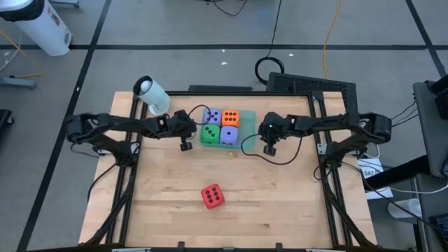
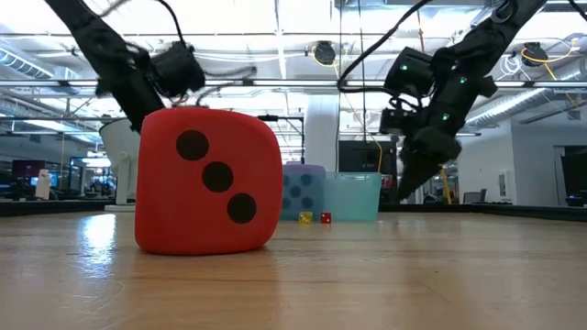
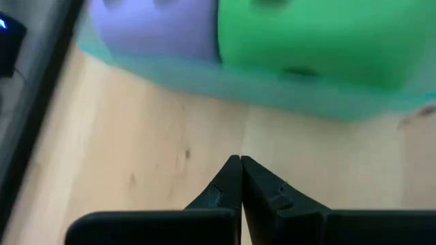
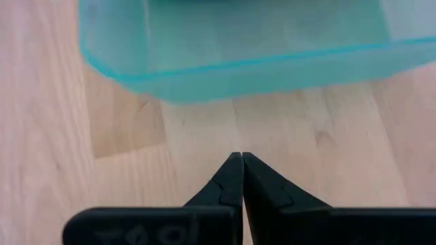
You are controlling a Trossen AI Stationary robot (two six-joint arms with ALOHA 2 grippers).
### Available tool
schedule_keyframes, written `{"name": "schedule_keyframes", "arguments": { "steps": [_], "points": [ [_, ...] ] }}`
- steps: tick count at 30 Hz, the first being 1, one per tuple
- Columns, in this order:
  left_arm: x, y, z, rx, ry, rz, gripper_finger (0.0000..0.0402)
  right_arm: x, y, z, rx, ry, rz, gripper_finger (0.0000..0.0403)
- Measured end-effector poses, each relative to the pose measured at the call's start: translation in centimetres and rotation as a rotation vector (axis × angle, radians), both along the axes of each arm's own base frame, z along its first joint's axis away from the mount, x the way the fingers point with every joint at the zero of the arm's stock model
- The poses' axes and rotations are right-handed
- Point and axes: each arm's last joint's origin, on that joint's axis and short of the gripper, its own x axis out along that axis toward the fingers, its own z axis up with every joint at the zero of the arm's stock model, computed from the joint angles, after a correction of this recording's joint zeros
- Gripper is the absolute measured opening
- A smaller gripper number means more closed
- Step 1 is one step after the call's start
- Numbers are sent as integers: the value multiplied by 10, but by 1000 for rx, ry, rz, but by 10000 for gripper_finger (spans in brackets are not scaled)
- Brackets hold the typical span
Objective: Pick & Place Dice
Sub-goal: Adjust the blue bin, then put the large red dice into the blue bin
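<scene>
Four dice already sit in the teal tray, two purple, an orange and a green one, while the red die lies alone, well apart, near the table's front edge. Both the left gripper and right gripper hang pinched together and empty beside the tray. My worry: they'd have to spread first or they'll just knock the red die away, and with only the tray's right third empty, dropping it in could bump the others; there's also a white mug and two tiny dice nearby.

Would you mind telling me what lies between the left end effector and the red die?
Only bare wooden table, seen in the high view, separates the left end effector from the red die.
</scene>
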Motion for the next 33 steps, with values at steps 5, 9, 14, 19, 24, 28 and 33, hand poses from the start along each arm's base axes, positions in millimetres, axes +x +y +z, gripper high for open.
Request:
{"name": "schedule_keyframes", "arguments": {
  "steps": [5,9,14,19,24,28,33],
  "points": [
    [-2,-21,28,-12,-139,-100,4,-2,4,18,-83,-81,57,0],
    [-5,-44,45,-12,-212,-176,4,0,7,34,-155,-181,104,0],
    [-11,-70,62,-44,-304,-323,9,-2,9,56,-216,-318,114,0],
    [-17,-93,74,-162,-385,-433,15,-2,14,73,-260,-439,130,0],
    [-21,-120,75,-315,-389,-528,5,0,23,80,-276,-497,169,0],
    [-21,-133,73,-289,-392,-431,12,4,30,81,-280,-521,201,0],
    [-20,-135,85,-182,-531,-333,4,12,40,81,-294,-561,257,0]
  ]
}}
